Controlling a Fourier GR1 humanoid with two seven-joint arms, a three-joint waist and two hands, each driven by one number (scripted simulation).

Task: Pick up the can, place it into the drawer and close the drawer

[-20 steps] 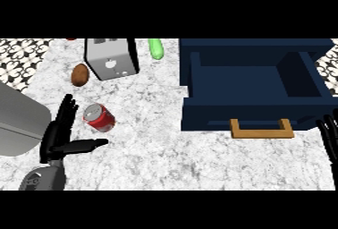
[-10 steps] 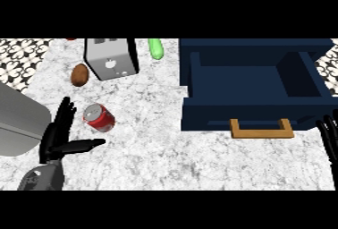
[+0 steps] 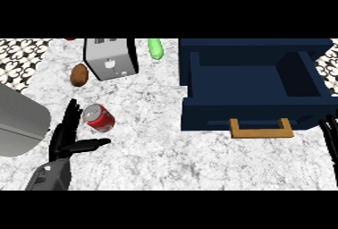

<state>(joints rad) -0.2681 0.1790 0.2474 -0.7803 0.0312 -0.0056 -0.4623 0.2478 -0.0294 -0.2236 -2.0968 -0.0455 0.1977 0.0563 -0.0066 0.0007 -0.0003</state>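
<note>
A red can stands upright on the marble counter, left of centre. My left hand is right beside it on its left, fingers straight and pointing away from me, thumb spread out below the can; it is open and holds nothing. The dark blue drawer stands pulled open at the right, with a wooden handle on its front. Only the fingertips of my right hand show at the right edge, straight and upright, below the drawer's right corner.
A silver toaster stands at the back left, with a brown potato to its left and a green cucumber to its right. A grey rounded appliance fills the left edge. Bare marble stretches in front of the drawer.
My left hand has shifted slightly to the right, closer to the can. The can, the drawer and the right hand have stayed where they were.
</note>
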